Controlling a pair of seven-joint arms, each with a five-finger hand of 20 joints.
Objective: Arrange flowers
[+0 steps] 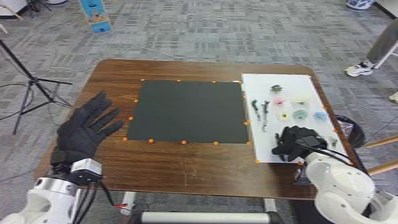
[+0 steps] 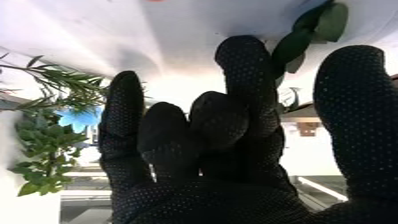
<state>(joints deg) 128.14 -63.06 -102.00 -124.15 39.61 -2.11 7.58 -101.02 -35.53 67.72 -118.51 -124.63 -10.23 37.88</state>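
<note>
The flowers and leaf sprigs lie on the white board (image 1: 266, 150), which is on the right side of the brown table (image 1: 169, 165). On the board there is a pink flower (image 1: 279, 101), with a cream flower (image 1: 299, 100) just beside it. Nearer the robot come a small yellow flower (image 1: 284, 116), a pale green flower (image 1: 300, 115) and a blue flower (image 1: 321, 115), set in a row. A bushy green sprig (image 1: 276, 88) sits near the board's far end. Two long, thin dark green sprigs (image 1: 266, 111) lie side by side along the board's left part.

The right hand (image 1: 298, 142) is over the near end of the board and hides a bit of it. In the wrist view its thumb stands apart from the fingers, and two fingers look shorter than the rest. Dark green leaves (image 2: 293, 47) show in the gap by the thumb. I cannot tell if the hand touches them.

Left of the board is a dark square mat (image 1: 187, 112) with little orange dots (image 1: 184, 142) around it. Past the mat, on the table's left side, is the left hand (image 1: 82, 132), its fingers straight and spread. A black bin (image 1: 356, 134) stands on the floor right of the board.
</note>
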